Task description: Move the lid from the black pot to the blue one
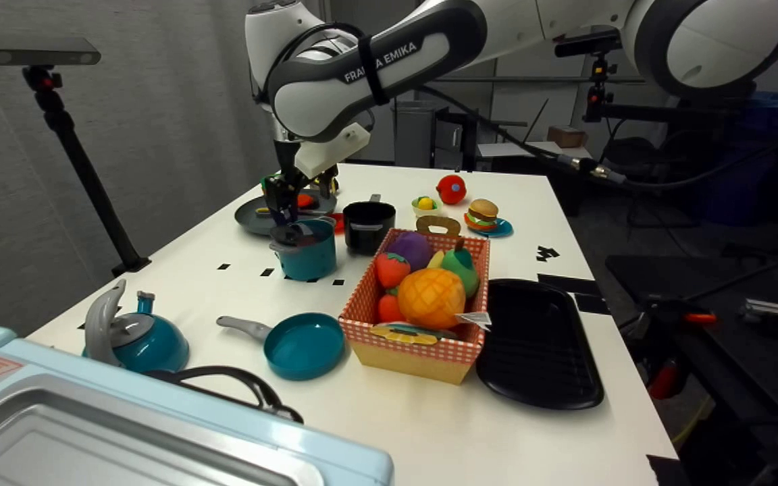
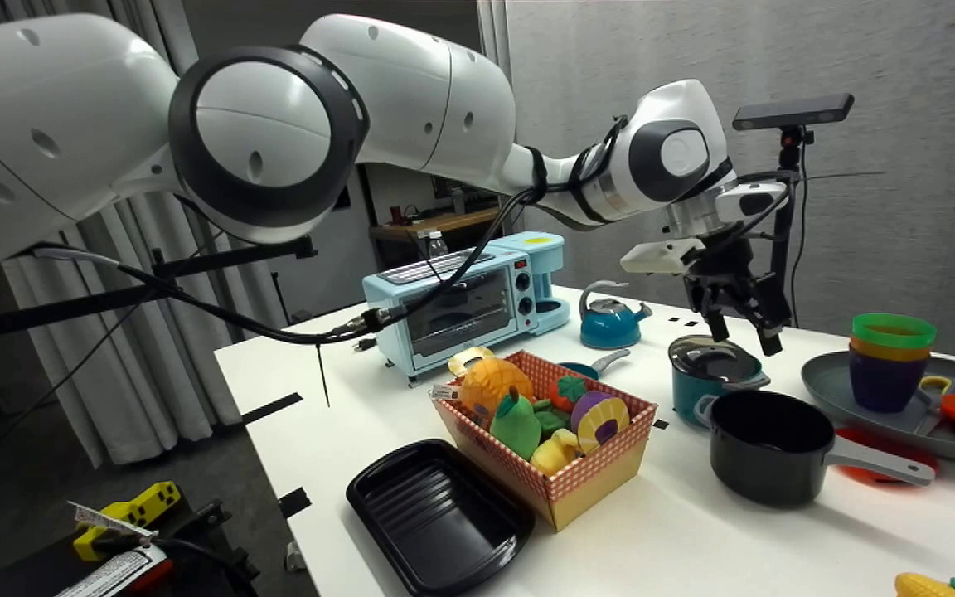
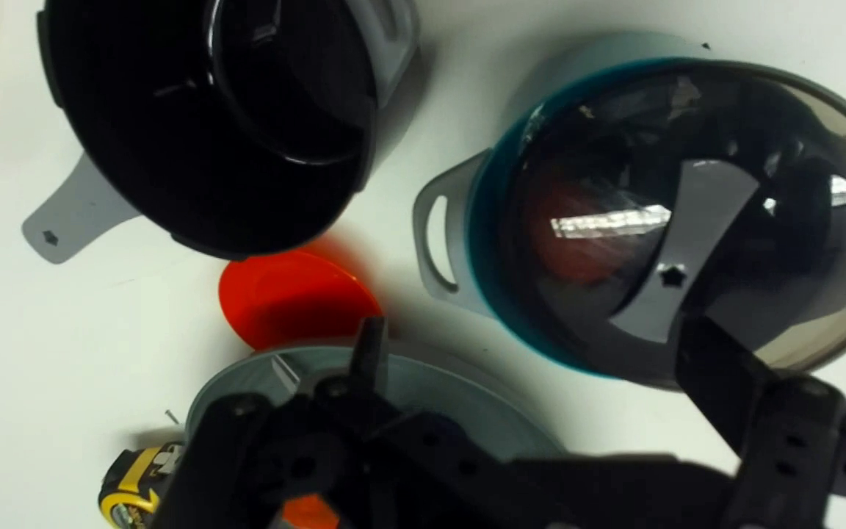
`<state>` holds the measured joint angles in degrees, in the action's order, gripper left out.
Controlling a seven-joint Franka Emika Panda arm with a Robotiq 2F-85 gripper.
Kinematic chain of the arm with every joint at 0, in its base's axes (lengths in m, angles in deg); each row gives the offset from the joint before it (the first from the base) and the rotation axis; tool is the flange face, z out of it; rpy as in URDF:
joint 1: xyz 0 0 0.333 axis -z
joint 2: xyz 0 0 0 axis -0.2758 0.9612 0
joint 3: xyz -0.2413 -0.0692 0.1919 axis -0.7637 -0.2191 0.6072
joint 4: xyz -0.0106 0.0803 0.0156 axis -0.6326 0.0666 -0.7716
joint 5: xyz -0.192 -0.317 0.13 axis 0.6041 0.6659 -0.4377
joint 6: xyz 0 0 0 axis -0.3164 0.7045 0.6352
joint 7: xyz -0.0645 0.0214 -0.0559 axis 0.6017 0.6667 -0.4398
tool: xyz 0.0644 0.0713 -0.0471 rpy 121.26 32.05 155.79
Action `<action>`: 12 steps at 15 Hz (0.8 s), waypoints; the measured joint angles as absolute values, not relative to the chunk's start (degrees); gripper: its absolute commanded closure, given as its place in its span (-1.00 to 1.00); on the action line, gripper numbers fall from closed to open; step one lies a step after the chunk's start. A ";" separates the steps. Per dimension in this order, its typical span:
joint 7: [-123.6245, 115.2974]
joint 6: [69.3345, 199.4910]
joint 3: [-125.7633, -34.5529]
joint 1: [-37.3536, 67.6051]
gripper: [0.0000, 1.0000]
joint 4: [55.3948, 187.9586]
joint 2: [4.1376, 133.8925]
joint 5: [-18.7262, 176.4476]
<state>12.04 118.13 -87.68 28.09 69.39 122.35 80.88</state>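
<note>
The dark see-through lid [image 3: 695,235] with a grey handle lies on top of the blue pot [image 3: 480,242], shifted to one side so teal rim shows at the left in the wrist view. The lid [image 1: 292,233] [image 2: 711,360] and blue pot [image 1: 308,260] [image 2: 687,396] also show in both exterior views. The black pot [image 3: 173,147] stands beside it without a lid; it is in both exterior views [image 1: 367,233] [image 2: 763,468]. My gripper [image 3: 533,330] is open and empty, over the lid's edge; one finger overlaps the lid handle's end in the wrist view. In the exterior views its fingertips [image 1: 304,204] [image 2: 744,337] are near the lid; contact is unclear.
A grey pan [image 2: 826,377] holding stacked cups [image 2: 888,365] is close by the blue pot. A red dish [image 3: 298,297] sits between the pots and pan. A fruit basket [image 1: 416,351], teal frying pan [image 1: 304,345], kettle [image 1: 152,341] and black tray [image 1: 537,344] are on the table.
</note>
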 measured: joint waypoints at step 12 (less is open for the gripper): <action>9.35 119.68 -86.83 29.09 -1.00 71.93 113.79 80.82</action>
<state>9.35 119.68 -86.83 29.09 71.93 113.79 80.82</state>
